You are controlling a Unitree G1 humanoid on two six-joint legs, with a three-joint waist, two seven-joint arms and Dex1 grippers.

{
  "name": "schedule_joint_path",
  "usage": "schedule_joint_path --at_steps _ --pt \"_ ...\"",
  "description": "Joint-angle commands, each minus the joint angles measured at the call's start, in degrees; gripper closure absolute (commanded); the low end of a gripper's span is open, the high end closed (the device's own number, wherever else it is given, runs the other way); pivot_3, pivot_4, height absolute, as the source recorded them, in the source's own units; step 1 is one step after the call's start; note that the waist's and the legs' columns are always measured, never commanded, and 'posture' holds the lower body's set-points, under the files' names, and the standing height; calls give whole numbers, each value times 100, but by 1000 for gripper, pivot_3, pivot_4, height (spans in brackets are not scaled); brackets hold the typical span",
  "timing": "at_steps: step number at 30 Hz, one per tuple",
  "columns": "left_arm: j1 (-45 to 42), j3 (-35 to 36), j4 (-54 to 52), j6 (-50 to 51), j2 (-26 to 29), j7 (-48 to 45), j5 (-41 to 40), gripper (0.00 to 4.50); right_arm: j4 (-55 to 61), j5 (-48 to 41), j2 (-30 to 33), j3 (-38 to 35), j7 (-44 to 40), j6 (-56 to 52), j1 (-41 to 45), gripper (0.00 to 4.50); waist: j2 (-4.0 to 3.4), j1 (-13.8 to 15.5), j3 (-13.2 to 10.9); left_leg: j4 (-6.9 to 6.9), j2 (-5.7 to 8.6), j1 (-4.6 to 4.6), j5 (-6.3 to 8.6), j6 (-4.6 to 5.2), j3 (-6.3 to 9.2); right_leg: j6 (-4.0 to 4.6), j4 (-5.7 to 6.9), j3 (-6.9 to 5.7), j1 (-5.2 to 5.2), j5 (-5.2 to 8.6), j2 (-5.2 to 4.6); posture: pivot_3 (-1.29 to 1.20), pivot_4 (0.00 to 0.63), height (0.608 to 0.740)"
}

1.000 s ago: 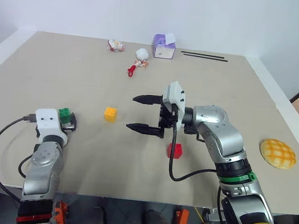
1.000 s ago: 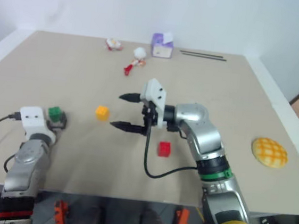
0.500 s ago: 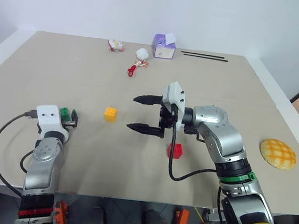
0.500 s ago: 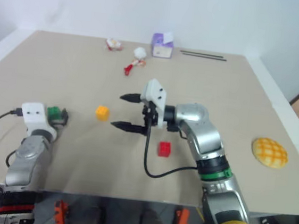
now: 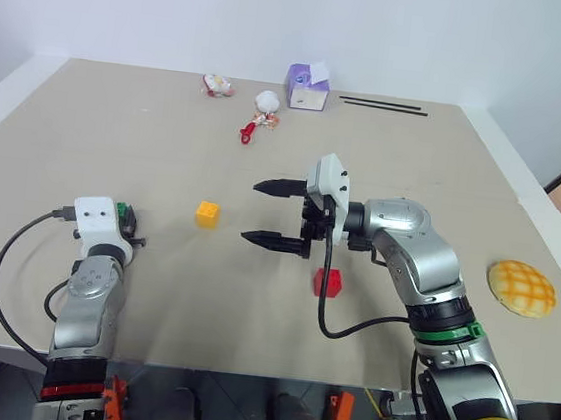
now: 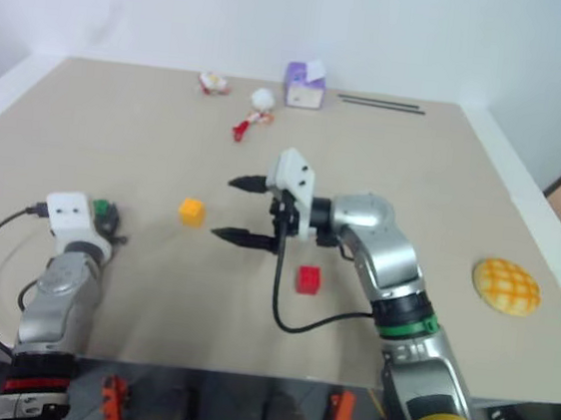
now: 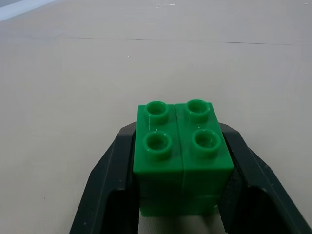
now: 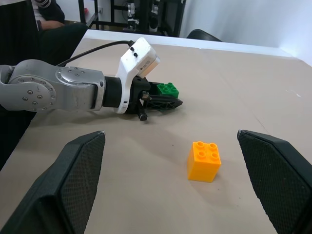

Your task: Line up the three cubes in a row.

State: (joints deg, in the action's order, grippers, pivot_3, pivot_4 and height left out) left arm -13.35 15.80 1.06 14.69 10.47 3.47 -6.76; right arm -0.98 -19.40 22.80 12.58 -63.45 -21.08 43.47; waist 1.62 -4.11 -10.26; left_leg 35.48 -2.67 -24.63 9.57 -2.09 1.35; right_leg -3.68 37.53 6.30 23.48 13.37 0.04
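Left wrist view shows left end effector (image 7: 178,195) clamping green cube (image 7: 181,151).

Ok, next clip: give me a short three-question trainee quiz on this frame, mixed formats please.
1. True or false: the left gripper is shut on the green cube.
2. Which cube lies nearest the right gripper? A) the green cube B) the red cube C) neither, it already holds one
3. Fill in: the right gripper's fingers stand ____, with nothing between them, and the yellow-orange cube sits on the table just beyond them.

Key
1. True: both black fingers press the cube's sides in the left wrist view.
2. B: the red cube sits on the table just below that wrist.
3. open
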Motion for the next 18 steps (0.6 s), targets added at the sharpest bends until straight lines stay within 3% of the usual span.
schedule_joint_path --at_steps 1,5,11,18 --pt "-87 -28 -91 -222 75 -448 -262 3129 208 -149 75 -208 -58 32 137 0 0 0 0 0 0 0 0 0 0 0 0 0 0 0 0 0 150 740" --pt "-101 -231 -303 -281 370 -1669 -792 3129 496 -457 290 -405 -180 -203 45 0 1 1 -2 0 0 -2 0 -1 0 3 -1 0 2 2 0 0 150 740" --pt "-352 -730 -967 173 1509 -4507 -2131 3129 1497 -1379 1256 -1071 -392 -1199 -494 0 2 40 -3 -3 1 -47 0 -4 10 6 0 -10 41 7 -2 0 150 740" --pt "-1238 -1900 -749 468 1849 -6180 -2219 3129 2111 -2069 2007 -1807 -67 -2018 -1149 0 0 71 -5 -2 2 -45 2 -6 -1 11 -1 -7 45 15 -7 0 150 740"
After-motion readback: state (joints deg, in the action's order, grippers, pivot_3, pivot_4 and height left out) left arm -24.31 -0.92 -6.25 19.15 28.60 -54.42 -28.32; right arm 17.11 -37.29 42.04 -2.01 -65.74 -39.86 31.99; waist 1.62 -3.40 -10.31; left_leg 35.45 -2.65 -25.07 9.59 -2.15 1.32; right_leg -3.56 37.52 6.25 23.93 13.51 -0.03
